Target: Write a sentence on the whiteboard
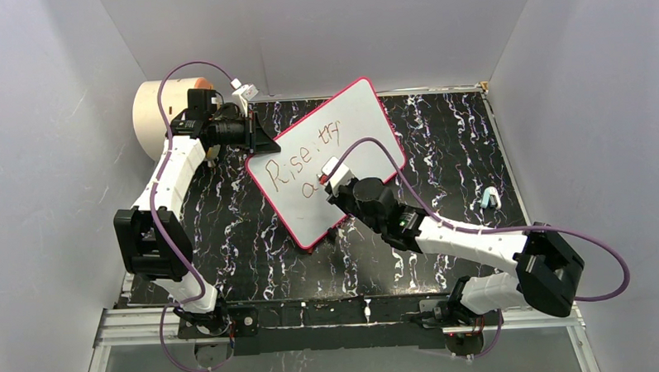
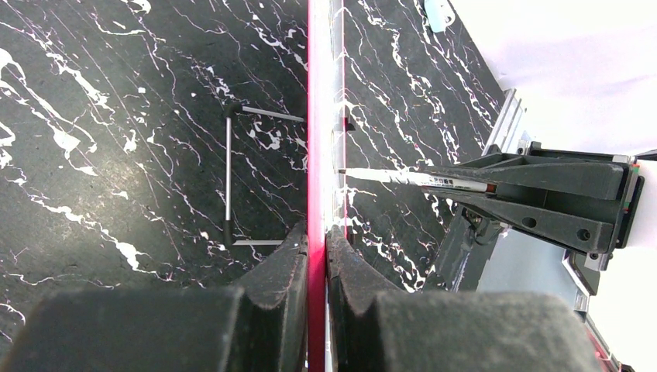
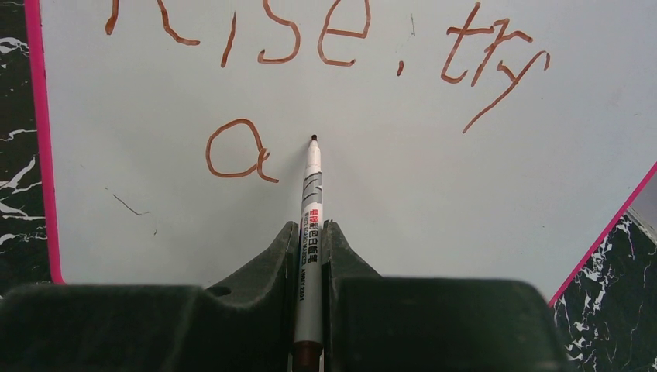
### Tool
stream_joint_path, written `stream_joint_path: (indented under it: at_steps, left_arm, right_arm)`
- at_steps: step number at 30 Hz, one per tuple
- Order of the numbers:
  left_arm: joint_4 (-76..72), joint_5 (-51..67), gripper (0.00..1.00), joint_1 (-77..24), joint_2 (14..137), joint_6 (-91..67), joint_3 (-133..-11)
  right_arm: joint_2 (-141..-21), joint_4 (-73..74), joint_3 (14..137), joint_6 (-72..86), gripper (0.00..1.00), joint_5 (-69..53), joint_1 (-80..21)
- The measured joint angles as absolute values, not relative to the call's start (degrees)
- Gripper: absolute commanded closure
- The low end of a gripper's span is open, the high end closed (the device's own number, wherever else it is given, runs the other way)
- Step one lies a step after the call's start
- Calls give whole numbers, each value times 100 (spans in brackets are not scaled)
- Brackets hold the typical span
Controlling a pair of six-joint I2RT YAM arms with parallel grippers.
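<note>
The whiteboard (image 1: pixel 357 119) is held over the middle of the desk (image 1: pixel 449 149), its pink rim clamped by the left jaws. A marker (image 3: pixel 311 186) is gripped in the right jaws, tip just right of the "a" starting line 2 of the sentence (image 3: pixel 341 36).

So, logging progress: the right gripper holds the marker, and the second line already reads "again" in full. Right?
Not quite. The right gripper holds the marker, but the second line on the whiteboard has only the letter "a"; the right wrist view shows it.
</note>
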State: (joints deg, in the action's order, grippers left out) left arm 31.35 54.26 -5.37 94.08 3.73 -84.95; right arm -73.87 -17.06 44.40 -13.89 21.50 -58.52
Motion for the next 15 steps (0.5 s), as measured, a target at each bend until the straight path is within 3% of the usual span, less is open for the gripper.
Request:
stream_joint_path:
  at_steps: [15]
  left_arm:
    - [3131, 5433, 100, -537, 9408, 360, -8493]
  right_arm:
    - [-7397, -1763, 4491, -1387, 100, 1664, -5846]
